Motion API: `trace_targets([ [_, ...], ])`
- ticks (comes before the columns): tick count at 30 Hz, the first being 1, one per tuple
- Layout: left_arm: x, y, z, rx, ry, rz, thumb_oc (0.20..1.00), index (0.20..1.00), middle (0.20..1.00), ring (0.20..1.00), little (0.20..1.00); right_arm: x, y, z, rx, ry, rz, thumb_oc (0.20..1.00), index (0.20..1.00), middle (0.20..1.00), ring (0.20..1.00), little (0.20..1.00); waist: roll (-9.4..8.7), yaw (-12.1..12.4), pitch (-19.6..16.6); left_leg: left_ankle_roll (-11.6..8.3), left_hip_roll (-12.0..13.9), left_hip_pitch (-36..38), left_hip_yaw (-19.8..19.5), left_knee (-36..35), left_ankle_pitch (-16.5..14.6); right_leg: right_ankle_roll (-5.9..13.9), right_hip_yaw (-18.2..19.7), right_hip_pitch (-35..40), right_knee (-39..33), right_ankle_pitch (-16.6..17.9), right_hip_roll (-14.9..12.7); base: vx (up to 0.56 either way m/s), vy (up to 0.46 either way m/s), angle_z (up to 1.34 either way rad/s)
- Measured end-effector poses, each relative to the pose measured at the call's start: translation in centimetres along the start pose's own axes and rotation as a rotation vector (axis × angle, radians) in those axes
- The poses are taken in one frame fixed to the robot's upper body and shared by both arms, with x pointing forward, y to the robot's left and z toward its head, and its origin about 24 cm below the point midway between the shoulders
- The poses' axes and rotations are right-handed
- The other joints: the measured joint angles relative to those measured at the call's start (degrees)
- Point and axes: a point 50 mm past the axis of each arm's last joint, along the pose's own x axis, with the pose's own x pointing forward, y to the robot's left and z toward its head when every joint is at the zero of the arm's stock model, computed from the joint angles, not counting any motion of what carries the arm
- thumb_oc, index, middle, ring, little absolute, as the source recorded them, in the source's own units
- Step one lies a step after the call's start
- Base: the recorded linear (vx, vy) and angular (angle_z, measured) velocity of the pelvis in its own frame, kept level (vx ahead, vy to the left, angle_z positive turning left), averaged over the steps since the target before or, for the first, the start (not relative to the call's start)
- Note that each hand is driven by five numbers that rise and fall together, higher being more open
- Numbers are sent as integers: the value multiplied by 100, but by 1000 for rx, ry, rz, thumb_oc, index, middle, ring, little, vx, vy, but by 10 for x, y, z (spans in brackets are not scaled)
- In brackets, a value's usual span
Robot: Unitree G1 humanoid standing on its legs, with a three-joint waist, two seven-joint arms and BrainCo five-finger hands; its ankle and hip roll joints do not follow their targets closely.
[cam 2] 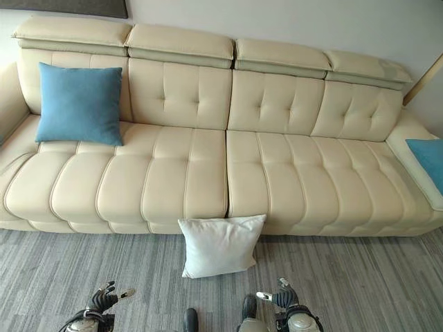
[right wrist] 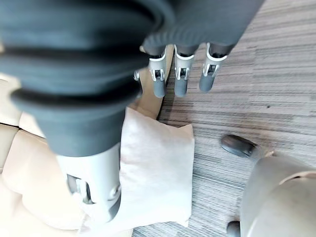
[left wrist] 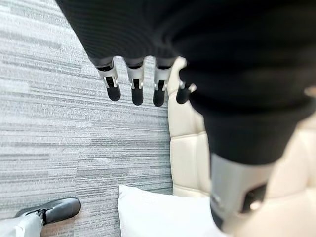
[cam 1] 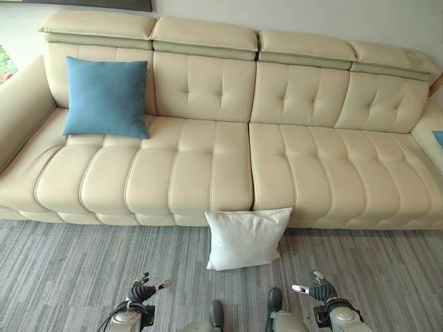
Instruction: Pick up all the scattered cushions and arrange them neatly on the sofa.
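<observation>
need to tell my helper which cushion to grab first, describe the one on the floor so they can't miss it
Start at the long cream leather sofa. The white square fabric cushion leans against its front on the grey striped carpet. It's the floor one; the blue square cushion is on the seat.

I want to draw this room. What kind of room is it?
Probably a living room: a long cream sofa with a blue cushion on it, a grey carpet, and a white cushion on the floor.
</observation>
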Motion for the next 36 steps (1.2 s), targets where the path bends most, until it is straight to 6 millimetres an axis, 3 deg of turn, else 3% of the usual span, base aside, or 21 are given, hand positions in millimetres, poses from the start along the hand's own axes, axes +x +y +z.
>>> trace_targets([
  [4, -2, -2, -6, -5, 13, -3, 1000, 1000, 1000, 1000, 1000, -4, -2, -16, 0, 57, -7, 1000, 1000, 1000, 1000, 1000, -55, -77, -74, -111, -9, 206, -84, 2, -137, -47, 22, 225, 221, 166, 48, 210, -237, 8],
  [8, -5, -5, -12, -13, 27, -11, 1000, 1000, 1000, 1000, 1000, -7, -5, -29, -5, 107, -17, 1000, 1000, 1000, 1000, 1000, -114, -111, -146, -243, 162, 339, -238, 107, -222, -306, 24, 928, 23, 164, 350, 82, -183, 19],
  [10, -3, -13, -5, -35, 3, -33, 1000, 1000, 1000, 1000, 1000, -2, -8, -17, -9, 69, -22, 1000, 1000, 1000, 1000, 1000, -59, -108, -75, -476, 354, -70, -340, 871, -373, -474, -30, 938, 23, 97, 496, 28, -79, 19],
  [12, 0, -20, 9, -51, -42, -51, 1000, 1000, 1000, 1000, 1000, 2, -12, -5, -23, 34, -30, 1000, 1000, 1000, 1000, 1000, -171, -93, 95, -659, 473, -735, -540, 1978, -566, -689, -150, 987, 20, 39, 474, 88, 31, 19],
  [14, -1, -24, 11, -55, -54, -69, 1000, 1000, 1000, 1000, 1000, 3, -22, 3, -41, 3, -47, 1000, 1000, 1000, 1000, 1000, -26, -125, 149, -875, 1117, -770, -514, 1285, -473, -844, -275, 1098, -9, -226, 689, 138, 118, 22],
  [15, -1, -26, 12, -54, -55, -74, 1000, 1000, 1000, 1000, 1000, 3, -32, 4, -60, 0, -67, 1000, 1000, 1000, 1000, 1000, 141, -93, 188, -1128, 1659, -726, -526, 507, -222, -839, -250, 1072, -11, -256, 915, 222, 223, 0],
  [16, -2, -28, 9, -56, -44, -77, 1000, 1000, 1000, 1000, 1000, 3, -37, 7, -63, -7, -81, 1000, 1000, 1000, 1000, 1000, 205, -117, 210, -1241, 1882, -706, -537, 142, -15, -832, -237, 1064, -12, -265, 1013, 199, 209, -18],
  [20, -2, -34, 10, -61, -50, -93, 1000, 1000, 1000, 1000, 1000, -2, -43, -6, -88, 27, -88, 1000, 1000, 1000, 1000, 1000, 307, -130, 193, -1169, 1628, -388, -512, 2, 219, -768, -272, 1121, -8, -286, 1029, 90, 132, -5],
  [21, -2, -34, 11, -59, -53, -92, 1000, 1000, 1000, 1000, 1000, -2, -42, -7, -97, 32, -84, 1000, 1000, 1000, 1000, 1000, 342, -138, 209, -1179, 1564, -345, -535, -41, 417, -688, -262, 1131, 21, -262, 1014, 47, 80, -6],
  [26, -1, -24, 9, -39, -44, -69, 1000, 1000, 1000, 1000, 1000, -2, -22, -9, -97, 30, -29, 1000, 1000, 1000, 1000, 1000, -32, -88, 272, -1206, 1167, -353, -432, -10, 461, -475, -194, 1095, 20, -140, 597, 26, 32, 0],
  [28, 1, -14, 2, -13, -3, -42, 1000, 1000, 1000, 1000, 1000, 2, -13, 5, -135, -13, 5, 1000, 1000, 1000, 1000, 1000, -121, -62, 291, -1140, 1075, -356, -336, -10, 416, -398, -98, 1031, 20, -116, 495, 22, -2, -16],
  [31, 3, -16, 8, 21, -15, -54, 1000, 1000, 1000, 1000, 1000, 9, -12, 28, -163, -76, 8, 1000, 1000, 1000, 1000, 1000, -72, -34, 328, -1140, 1122, -406, -226, -9, 415, -385, 34, 905, 19, -115, 550, -63, -45, -20],
  [34, 9, -24, 31, 35, -75, -74, 1000, 1000, 1000, 1000, 1000, 16, -16, 41, -211, -87, -18, 1000, 1000, 1000, 1000, 1000, -45, -40, 477, -1183, 1199, -680, -229, 82, 463, -421, 39, 654, 23, -47, 630, -190, -29, -9],
  [36, 16, -31, 66, 40, -158, -77, 1000, 1000, 1000, 1000, 1000, 24, -25, 62, -223, -102, -68, 1000, 1000, 1000, 1000, 1000, -7, -28, 803, -1176, 1260, -1163, -241, 305, 507, -483, 46, 252, 95, 59, 677, -256, -30, -3],
])
